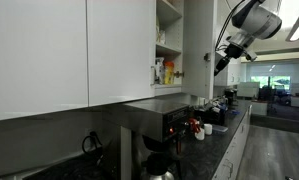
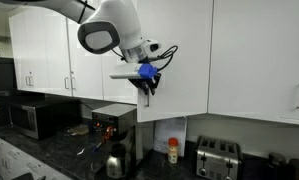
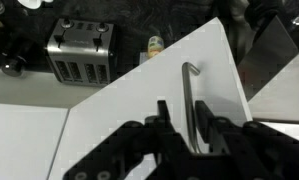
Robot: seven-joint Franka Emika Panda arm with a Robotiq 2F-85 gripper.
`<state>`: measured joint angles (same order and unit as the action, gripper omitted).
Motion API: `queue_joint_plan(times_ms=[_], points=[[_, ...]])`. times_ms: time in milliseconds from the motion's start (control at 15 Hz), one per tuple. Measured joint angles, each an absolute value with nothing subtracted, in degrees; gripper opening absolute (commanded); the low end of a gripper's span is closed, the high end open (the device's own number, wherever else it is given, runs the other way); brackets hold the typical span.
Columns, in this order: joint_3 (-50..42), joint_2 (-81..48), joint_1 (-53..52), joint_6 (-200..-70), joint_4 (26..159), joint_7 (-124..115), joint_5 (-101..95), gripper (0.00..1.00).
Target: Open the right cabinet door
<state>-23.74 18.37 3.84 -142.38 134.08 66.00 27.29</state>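
Note:
The white upper cabinet door [image 3: 129,120] stands swung partly out from the cabinet; it also shows in both exterior views [image 2: 179,50] [image 1: 198,50]. Its slim metal bar handle [image 3: 187,85] runs between my black fingers. My gripper [image 3: 182,110] is opening around this handle, with the bar against one finger and a small gap at the other. In both exterior views the gripper [image 2: 146,88] [image 1: 221,60] is at the door's free side edge. The open cabinet shows shelves with bottles [image 1: 167,72].
Below on the dark counter stand a silver toaster [image 3: 79,50] [image 2: 217,158], a small jar [image 3: 154,43] [image 2: 172,150], a coffee maker [image 2: 114,125], a kettle [image 2: 116,160] and a microwave [image 2: 34,118]. Neighbouring white cabinet doors [image 2: 259,50] are shut.

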Motion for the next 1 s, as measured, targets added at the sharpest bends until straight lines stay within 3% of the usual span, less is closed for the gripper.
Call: queue_joint_plan(times_ms=[333,1000], points=[[-29.94,24.30,4.18,-132.42,131.08,72.14,28.11,0.98],[-29.84,27.58,4.85,-118.22,128.71,71.85,27.03,1.00]])
